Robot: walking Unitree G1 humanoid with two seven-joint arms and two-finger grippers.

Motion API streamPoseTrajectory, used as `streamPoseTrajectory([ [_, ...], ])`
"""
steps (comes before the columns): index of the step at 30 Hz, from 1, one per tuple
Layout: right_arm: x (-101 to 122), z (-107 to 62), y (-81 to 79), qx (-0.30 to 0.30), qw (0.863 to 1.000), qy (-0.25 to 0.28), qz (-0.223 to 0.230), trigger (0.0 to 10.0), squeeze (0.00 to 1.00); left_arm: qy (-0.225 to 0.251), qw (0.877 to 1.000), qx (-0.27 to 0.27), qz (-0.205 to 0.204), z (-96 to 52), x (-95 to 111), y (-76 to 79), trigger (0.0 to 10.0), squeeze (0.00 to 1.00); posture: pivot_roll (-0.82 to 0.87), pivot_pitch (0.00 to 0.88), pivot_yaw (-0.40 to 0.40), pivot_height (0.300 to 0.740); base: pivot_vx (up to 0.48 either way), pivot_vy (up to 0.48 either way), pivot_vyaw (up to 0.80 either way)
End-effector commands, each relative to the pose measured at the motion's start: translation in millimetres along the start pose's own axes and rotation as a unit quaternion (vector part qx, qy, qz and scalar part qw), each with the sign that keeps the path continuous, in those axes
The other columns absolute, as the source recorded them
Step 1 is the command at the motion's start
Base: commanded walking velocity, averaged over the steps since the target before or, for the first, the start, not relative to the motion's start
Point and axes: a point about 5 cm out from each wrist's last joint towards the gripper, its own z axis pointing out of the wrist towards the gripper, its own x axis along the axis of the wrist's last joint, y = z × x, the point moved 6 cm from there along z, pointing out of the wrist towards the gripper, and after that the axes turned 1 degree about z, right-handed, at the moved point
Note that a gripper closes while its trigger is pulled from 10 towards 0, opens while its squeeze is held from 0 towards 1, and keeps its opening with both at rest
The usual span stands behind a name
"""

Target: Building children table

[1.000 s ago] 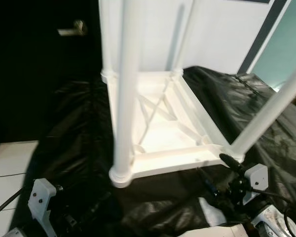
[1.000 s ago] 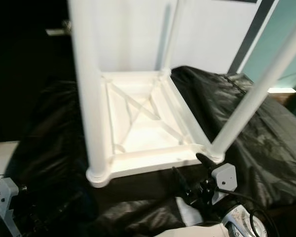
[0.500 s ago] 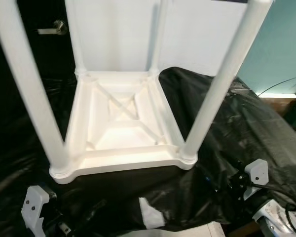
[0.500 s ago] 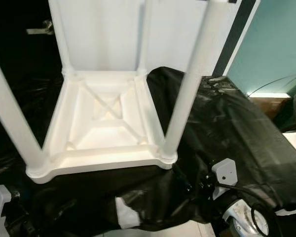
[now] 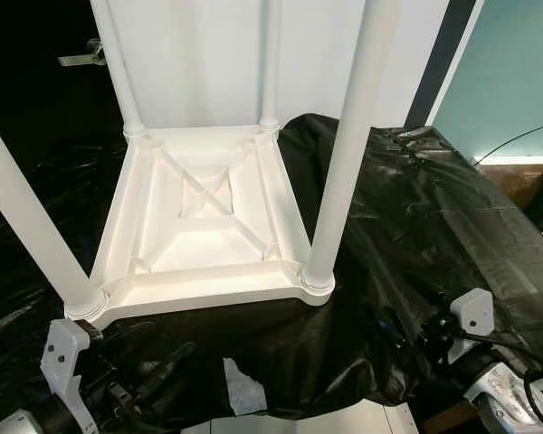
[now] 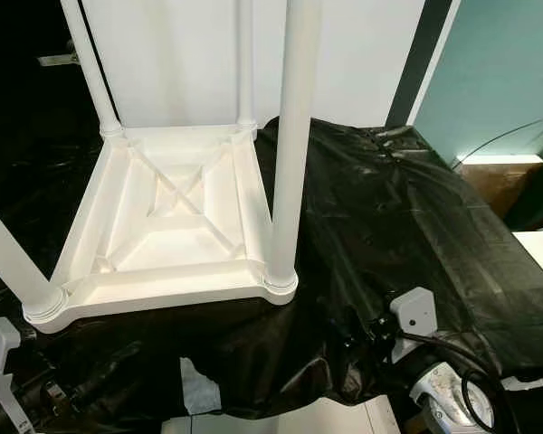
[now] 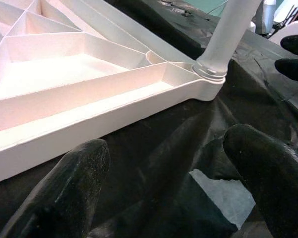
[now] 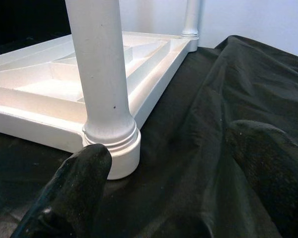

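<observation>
We find the white children's table [image 5: 208,226] upside down on the black-sheeted surface [image 5: 434,208], four legs upright. Our left pincer [image 7: 164,183] and right pincer [image 8: 174,183] hover near its front edge, both spread wide, holding nothing.

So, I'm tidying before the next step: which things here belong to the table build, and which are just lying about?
Job:
upside-down white plastic table
its four round white legs
left gripper, open
right gripper, open

Lying about:
crumpled black plastic sheet
</observation>
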Motion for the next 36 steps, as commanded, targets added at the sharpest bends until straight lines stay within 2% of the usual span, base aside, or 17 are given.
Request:
streamPoseTrajectory([
  [1,-1.7,-0.3,2.1,-0.003,1.000,-0.002,-0.010,10.0,0.00,-0.004,0.994,-0.106,0.002,-4.5,0.5,19.7,10.0,0.00,0.05,0.000,-0.050,0.740,0.000,0.000,0.00],
  [3,-1.8,-0.1,2.5,-0.003,1.000,-0.001,-0.013,10.0,0.00,-0.003,0.994,-0.107,0.004,-4.0,1.1,19.4,10.0,0.00,0.05,0.000,-0.050,0.740,0.000,0.000,0.00],
  [12,-5.3,1.3,3.9,-0.005,1.000,-0.001,-0.013,10.0,0.00,-0.002,0.994,-0.108,0.011,-3.1,2.3,17.7,10.0,0.00,0.06,0.000,-0.049,0.740,0.000,0.000,0.80],
  [20,-7.6,-4.7,-0.4,-0.004,1.000,-0.004,-0.012,10.0,0.00,-0.005,0.994,-0.108,0.007,-7.2,1.3,15.8,10.0,0.00,0.05,0.000,-0.045,0.740,0.000,0.000,0.80],
  [22,-7.4,-5.2,-1.1,-0.008,1.000,-0.002,0.002,10.0,0.00,-0.001,0.994,-0.106,0.004,-6.6,2.4,15.0,10.0,0.00,0.05,0.000,-0.042,0.740,0.000,0.000,0.00],
  [36,-0.7,-3.7,-2.2,-0.017,1.000,0.006,-0.001,10.0,0.00,0.000,0.995,-0.101,-0.008,-5.7,2.5,8.8,10.0,0.00,0.04,0.000,-0.028,0.740,0.000,0.000,0.00],
])
